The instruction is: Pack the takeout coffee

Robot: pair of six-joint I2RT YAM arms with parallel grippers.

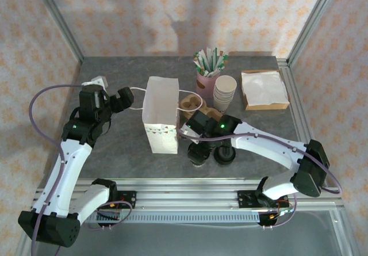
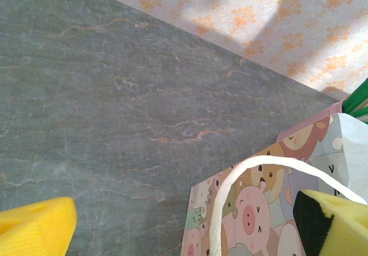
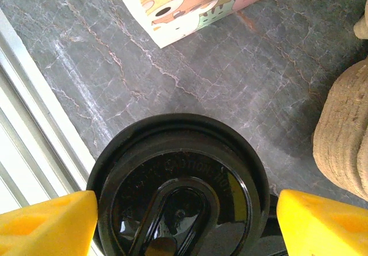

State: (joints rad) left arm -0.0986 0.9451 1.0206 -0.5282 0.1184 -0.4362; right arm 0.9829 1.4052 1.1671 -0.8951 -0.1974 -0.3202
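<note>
Our right tool (image 3: 185, 224) stands spread wide, one yellow pad on either side of the takeout coffee (image 3: 181, 169). Its black lid lies straight beneath the tool, between the pads; whether they touch the rim we cannot tell. We judge the cup light, with thin paper walls that would dent under a hard squeeze, and liable to slosh if filled. The glossy lid looks slippery and might pop off, so we would take hold just under it, on the paper wall, pads opposite each other and gentle. The paper bag (image 3: 190, 3) stands ahead of this tool on the tabletop (image 3: 241, 77). Our left tool (image 2: 184, 230) is spread too, pinching nothing, with the bag's white handle (image 2: 247, 169) arching between its pads.
</note>
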